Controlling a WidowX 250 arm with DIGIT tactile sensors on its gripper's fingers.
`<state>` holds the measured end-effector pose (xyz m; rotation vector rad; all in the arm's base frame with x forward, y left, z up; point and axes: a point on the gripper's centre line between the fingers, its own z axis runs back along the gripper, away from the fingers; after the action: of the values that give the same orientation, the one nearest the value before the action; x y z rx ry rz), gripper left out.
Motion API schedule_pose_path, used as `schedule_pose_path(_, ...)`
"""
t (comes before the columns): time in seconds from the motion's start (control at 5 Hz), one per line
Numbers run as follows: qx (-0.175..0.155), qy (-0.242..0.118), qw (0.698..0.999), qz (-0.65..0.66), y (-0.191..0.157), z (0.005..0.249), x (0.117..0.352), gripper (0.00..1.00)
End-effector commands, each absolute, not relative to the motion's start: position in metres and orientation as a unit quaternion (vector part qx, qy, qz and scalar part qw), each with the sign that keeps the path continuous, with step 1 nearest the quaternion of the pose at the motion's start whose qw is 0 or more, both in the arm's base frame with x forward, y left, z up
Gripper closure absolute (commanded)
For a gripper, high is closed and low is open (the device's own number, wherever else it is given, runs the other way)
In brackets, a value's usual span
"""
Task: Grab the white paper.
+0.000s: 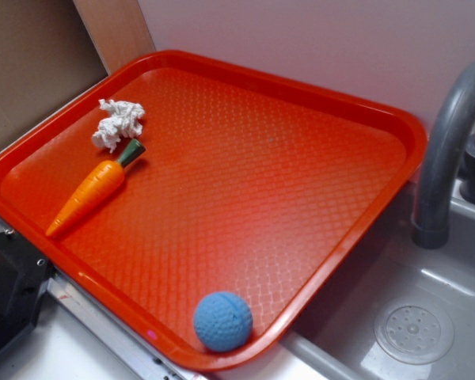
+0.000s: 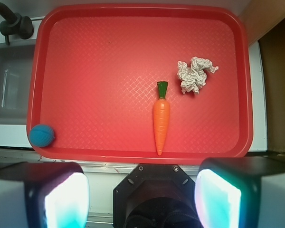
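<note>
Two fingers (image 2: 66, 199) of the gripper (image 2: 142, 197) stand wide apart, empty; the paper (image 2: 194, 74) lies ahead, slightly right.

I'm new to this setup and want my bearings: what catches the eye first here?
A big red tray fills the scene beside a grey sink. On it lie an orange carrot, the white paper just off its green top, and a blue ball alone in a corner.

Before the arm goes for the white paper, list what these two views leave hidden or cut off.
- Gripper: wrist view's bottom edge cuts off the fingers' tips; in the exterior view it cannot be made out.
- Faucet: cropped by the right edge in the exterior view.
- Underside of the white paper: hidden against the tray.
</note>
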<state>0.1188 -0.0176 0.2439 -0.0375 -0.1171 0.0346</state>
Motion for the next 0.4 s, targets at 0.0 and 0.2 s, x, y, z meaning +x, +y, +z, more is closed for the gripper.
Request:
schedule_pose_path(0.0,-0.019,-0.059,0.998,0.017,-0.018,0.244,0.119,0.00)
schedule_pose_path(0.2,-0.046,-0.060,0.989,0.126,-0.008,0.234,0.129,0.00)
